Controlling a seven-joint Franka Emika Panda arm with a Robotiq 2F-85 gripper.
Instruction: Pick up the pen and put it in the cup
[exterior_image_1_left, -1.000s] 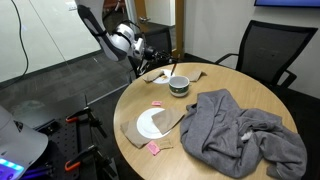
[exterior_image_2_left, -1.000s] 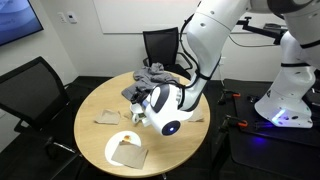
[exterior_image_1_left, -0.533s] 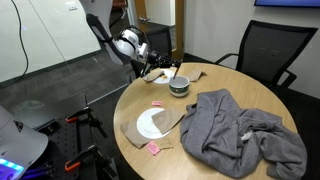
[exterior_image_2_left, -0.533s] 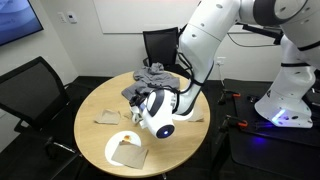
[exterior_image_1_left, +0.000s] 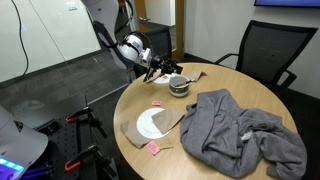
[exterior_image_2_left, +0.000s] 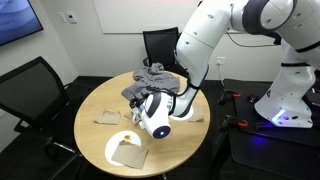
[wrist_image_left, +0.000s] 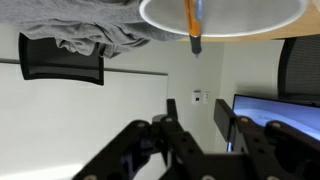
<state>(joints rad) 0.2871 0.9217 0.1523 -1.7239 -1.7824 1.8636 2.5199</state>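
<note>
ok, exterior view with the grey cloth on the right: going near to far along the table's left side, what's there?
pink squares at the near edge → white plate → single pink square → cup

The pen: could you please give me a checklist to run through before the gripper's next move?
1. Pen found: ok, orange, standing at the cup in the wrist view.
2. Pen already inside the cup: ok, it can be seen in there.
3. Gripper empty: ok, nothing between its fingers.
4. Jaws open: ok, a gap shows.
5. Gripper near the cup: ok, close beside it.
6. Grey cloth out of the way: ok, it lies beside the cup.
</note>
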